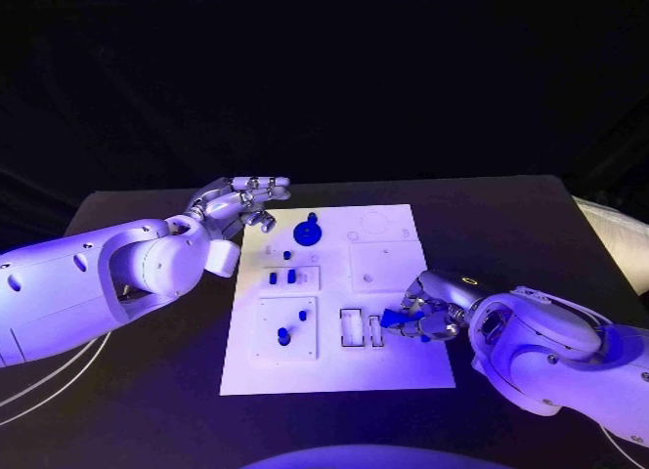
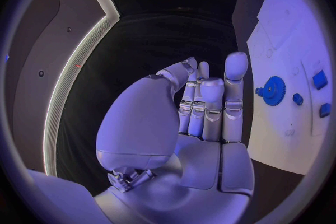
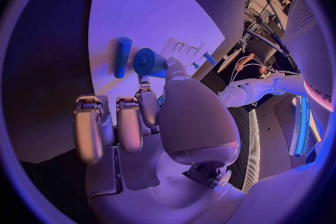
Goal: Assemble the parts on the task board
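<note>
Task board (image 1: pixel 395 366): white plate lying flat at the centre of the black table (image 1: pixel 522 215), long side running from 12 to 6 o'clock.

Left hand (image 1: pixel 240 205): at 10 o'clock of the board, just off its far-left corner, above the table. Fingers straight and close together, nothing in them; the left wrist view shows the palm (image 2: pixel 203 117) bare.

Blue gear (image 1: pixel 308 233): on the board near its 12 o'clock end, just beside the left hand's fingertips, not touched. In the left wrist view it sits with small blue pieces near it.

Two short blue pegs (image 1: pixel 282 277): in a raised block at the board's left, about 9 o'clock.

Blue peg (image 1: pixel 283 336): in the lower-left block, about 7 o'clock.

Right hand (image 1: pixel 430 315): at the board's right edge, about 4 o'clock. Thumb and a finger pinch a round-headed blue part (image 3: pixel 148 61); other fingers curled below.

Blue cylinder (image 3: pixel 122 56): lies flat on the board just beside the held part.

Slotted white holder (image 1: pixel 363 328): at 5 o'clock of the board, just beside the right hand.
</note>
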You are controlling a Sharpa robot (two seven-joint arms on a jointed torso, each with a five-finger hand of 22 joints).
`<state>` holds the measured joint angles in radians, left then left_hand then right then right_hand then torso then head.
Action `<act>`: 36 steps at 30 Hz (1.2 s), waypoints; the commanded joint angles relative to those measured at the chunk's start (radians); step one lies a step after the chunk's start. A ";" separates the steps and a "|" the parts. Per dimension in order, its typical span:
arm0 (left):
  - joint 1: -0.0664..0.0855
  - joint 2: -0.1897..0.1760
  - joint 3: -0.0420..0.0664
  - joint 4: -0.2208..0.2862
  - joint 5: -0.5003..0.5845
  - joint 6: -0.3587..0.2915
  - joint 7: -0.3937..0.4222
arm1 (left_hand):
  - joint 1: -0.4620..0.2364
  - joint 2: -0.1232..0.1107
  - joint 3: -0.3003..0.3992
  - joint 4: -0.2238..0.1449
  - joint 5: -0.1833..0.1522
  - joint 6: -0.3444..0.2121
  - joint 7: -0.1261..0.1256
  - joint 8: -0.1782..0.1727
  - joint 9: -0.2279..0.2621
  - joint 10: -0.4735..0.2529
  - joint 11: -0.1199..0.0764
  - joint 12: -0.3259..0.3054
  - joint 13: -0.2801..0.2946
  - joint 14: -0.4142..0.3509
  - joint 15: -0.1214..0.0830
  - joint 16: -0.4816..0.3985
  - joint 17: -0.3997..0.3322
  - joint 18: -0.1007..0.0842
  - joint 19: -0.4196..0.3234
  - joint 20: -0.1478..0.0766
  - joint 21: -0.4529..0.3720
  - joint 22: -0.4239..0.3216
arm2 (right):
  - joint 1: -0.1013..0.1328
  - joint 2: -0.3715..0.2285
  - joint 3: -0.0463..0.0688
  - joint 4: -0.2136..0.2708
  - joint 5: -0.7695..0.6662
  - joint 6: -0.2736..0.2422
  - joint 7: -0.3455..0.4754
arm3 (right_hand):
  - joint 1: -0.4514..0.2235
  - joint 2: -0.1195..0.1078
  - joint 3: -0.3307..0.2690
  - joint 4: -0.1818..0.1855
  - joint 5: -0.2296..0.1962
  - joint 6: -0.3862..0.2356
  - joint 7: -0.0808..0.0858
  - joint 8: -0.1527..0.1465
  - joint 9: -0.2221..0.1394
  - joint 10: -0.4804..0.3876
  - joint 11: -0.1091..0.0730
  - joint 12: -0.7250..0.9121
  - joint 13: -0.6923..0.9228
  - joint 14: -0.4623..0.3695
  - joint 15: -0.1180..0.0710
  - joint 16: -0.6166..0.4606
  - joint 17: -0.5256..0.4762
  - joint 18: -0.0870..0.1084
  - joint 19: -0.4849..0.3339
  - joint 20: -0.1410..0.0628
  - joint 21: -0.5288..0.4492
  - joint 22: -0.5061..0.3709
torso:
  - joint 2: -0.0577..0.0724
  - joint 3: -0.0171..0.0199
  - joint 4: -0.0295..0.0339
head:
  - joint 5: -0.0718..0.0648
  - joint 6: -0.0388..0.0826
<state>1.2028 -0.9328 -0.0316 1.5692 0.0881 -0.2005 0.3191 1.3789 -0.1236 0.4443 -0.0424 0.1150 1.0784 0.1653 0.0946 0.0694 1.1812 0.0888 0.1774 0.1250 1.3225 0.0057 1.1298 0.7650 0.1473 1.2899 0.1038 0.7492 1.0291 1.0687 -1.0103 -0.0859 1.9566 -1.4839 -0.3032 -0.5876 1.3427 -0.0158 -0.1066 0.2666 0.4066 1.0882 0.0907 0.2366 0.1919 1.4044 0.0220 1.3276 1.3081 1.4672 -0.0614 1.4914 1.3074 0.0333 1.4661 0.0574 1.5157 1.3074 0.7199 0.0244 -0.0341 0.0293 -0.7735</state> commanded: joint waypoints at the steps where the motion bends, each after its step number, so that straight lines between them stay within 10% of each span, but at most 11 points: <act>1: 0.000 0.002 0.000 0.001 -0.003 0.017 0.005 | 0.001 0.007 -0.005 -0.001 -0.004 -0.008 0.001 0.006 -0.001 -0.007 0.000 0.003 0.001 -0.006 -0.002 -0.004 -0.002 0.009 -0.007 0.000 -0.004 -0.001 | 0.008 -0.005 0.002 0.021 0.048 -0.092 0.027 | 0.053 0.067 0.027 -0.012 0.005 0.030 -0.025 0.014 0.039 0.038 -0.031 0.006 0.029 0.074 -0.008 0.006 0.103 -0.010 0.041 -0.010 0.004 0.183 | 0.000 -0.0003 0.0005 | -0.002 0.001; 10: -0.001 0.003 0.000 0.003 -0.003 0.017 0.006 | 0.001 0.007 -0.005 -0.001 -0.004 -0.008 0.001 0.006 -0.001 -0.007 0.000 0.003 0.001 -0.006 -0.002 -0.004 -0.002 0.009 -0.007 0.000 -0.004 -0.001 | 0.019 -0.002 0.004 0.038 0.114 -0.125 0.044 | 0.030 0.082 0.030 0.012 0.021 0.036 -0.029 0.015 0.056 0.046 -0.036 0.010 0.037 0.075 -0.014 0.007 0.106 -0.012 0.045 -0.017 0.007 0.188 | 0.002 0.0000 0.0014 | 0.003 -0.001; 36: -0.001 0.003 0.000 0.006 -0.003 0.017 0.004 | 0.001 0.007 -0.005 -0.001 -0.004 -0.008 0.001 0.006 -0.001 -0.007 0.000 0.003 0.001 -0.006 -0.002 -0.004 -0.002 0.009 -0.007 0.000 -0.004 -0.001 | 0.005 0.125 0.004 -0.033 0.161 0.023 -0.018 | -0.097 0.108 -0.016 0.025 0.043 0.058 -0.038 0.016 0.100 0.051 -0.043 -0.019 0.023 0.074 -0.020 0.004 0.101 -0.011 0.042 -0.023 0.005 0.186 | 0.001 -0.0007 0.0007 | 0.010 -0.010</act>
<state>1.2018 -0.9306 -0.0318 1.5726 0.0881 -0.2005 0.3187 1.3789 -0.1236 0.4428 -0.0429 0.1150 1.0784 0.1653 0.0946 0.0694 1.1812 0.0888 0.1774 0.1248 1.3225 0.0057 1.1299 0.7645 0.1474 1.2899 0.1038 0.7493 1.0288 1.0746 -0.8874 -0.0823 1.9245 -1.3239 -0.3241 -0.5905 1.2436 0.0833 -0.1185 0.2914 0.4438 1.0973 0.0959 0.2476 0.2575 1.4147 0.0186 1.3129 1.3195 1.4646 -0.0735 1.4950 1.3078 0.0295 1.4660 0.0430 1.5174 1.3079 0.7211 0.0239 -0.0339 0.0387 -0.7827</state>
